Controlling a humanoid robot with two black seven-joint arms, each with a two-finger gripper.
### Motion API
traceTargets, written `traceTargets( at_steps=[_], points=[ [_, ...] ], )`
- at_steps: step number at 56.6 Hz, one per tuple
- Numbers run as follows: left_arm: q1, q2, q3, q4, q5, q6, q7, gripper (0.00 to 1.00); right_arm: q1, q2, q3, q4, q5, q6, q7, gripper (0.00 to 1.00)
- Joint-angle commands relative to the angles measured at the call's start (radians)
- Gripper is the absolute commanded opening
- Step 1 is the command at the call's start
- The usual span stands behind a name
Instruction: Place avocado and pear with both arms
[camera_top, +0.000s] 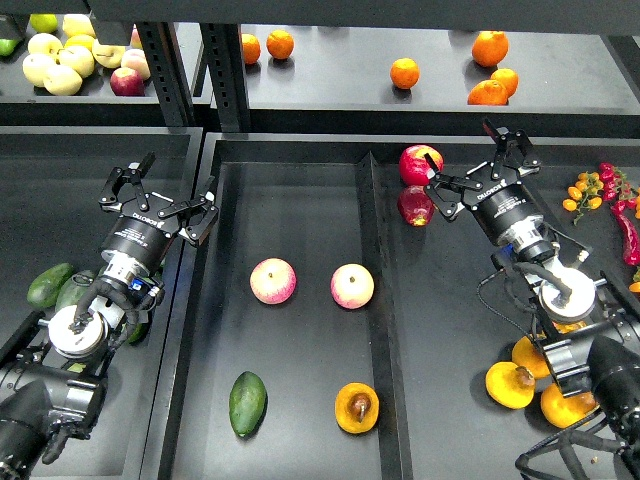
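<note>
A dark green avocado (247, 403) lies in the near left part of the central black tray (300, 200). Beside it to the right rests the orange-yellow pear (357, 407), its brown hollow facing up. My left gripper (163, 196) hovers open over the tray's left rim, far behind the avocado, with nothing between its fingers. Over the right compartment my right gripper (477, 166) is open and empty too, next to two red apples (421, 163).
Two pink-yellow apples (273, 281) (352, 286) sit mid-tray. More avocados (50, 285) lie under my left arm. Whole orange-yellow fruits (510, 385) lie under my right arm. Oranges (489, 48) and pale fruits (62, 62) fill the back shelf. Red chillies (625, 225) are far right.
</note>
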Motion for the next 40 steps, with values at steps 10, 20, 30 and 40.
traceTargets(
  at_steps=[10, 20, 30, 40],
  points=[
    [-0.010, 0.000, -0.006, 0.004, 0.000, 0.000, 0.002, 0.99, 0.001, 0.000, 0.001, -0.003, 0.013, 0.000, 0.001, 0.99],
    [-0.008, 0.000, -0.001, 0.010, 0.000, 0.000, 0.006, 0.99, 0.001, 0.000, 0.003, -0.006, 0.013, 0.000, -0.001, 0.99],
    [-0.010, 0.000, -0.001, 0.007, 0.000, 0.000, 0.019, 0.99, 0.001, 0.000, 0.006, -0.006, 0.013, 0.000, 0.001, 0.99],
    [-0.010, 0.000, -0.006, 0.010, 0.000, 0.000, 0.058, 0.99, 0.003, 0.000, 0.018, -0.008, 0.013, 0.000, -0.001, 0.99]
  ],
)
